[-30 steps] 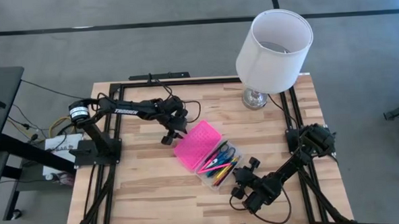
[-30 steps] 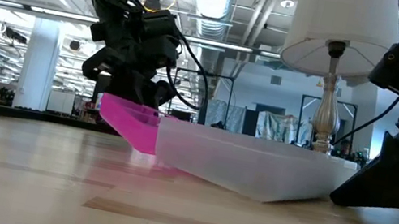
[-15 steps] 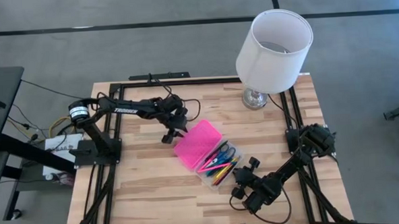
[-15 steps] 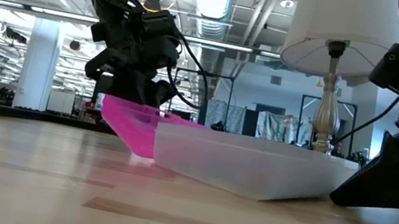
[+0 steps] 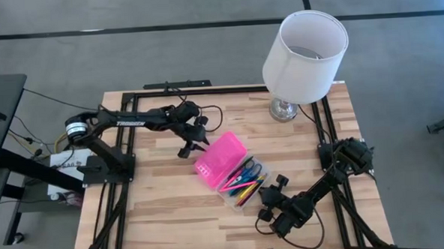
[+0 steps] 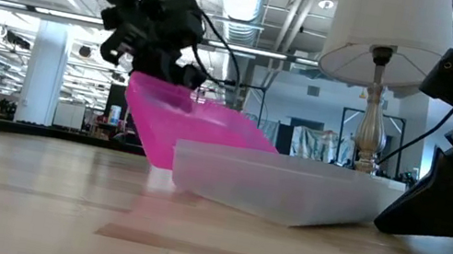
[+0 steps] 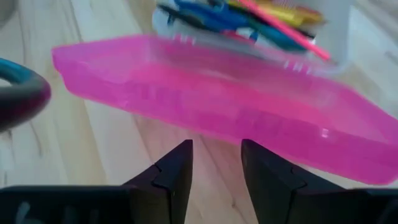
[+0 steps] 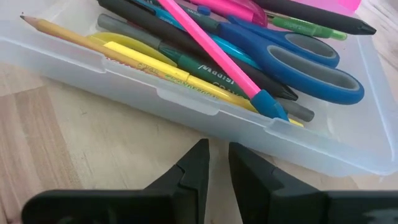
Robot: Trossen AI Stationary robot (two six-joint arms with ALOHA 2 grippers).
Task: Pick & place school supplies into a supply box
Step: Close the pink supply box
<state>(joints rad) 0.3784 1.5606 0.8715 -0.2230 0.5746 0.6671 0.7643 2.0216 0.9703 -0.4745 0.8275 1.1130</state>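
Observation:
The supply box (image 5: pixel 239 200) is a clear case on the table's middle, with pens, pencils and blue-handled scissors (image 8: pixel 311 62) inside. Its pink lid (image 5: pixel 222 158) stands tilted up from the box's left long side, free edge raised (image 6: pixel 152 95). My left gripper (image 7: pixel 216 149) is at that raised edge, fingers a little apart with nothing between them. My right gripper (image 8: pixel 217 152) is shut, low on the table just off the box's near-right wall (image 8: pixel 186 102), apart from it. My left gripper meets the pink lid at its free long edge (image 7: pixel 214 134), the fingertips (image 7: pixel 183 152) just under that edge, coming from the table's left and slanting down. The lid is propped up, tilted, its hinge side still on the clear box. Nothing is pinched.
A lamp with a white shade (image 5: pixel 305 49) stands on the table's far right corner, its base (image 5: pixel 284 109) beyond the box. A black frame (image 5: pixel 131 98) runs round the table. Bare wood lies near and left of the box.
My left gripper has risen. The pink lid's free edge has gone up with it, from lying low by the table to steeply tilted, swinging over toward the box while its hinge side stayed put.

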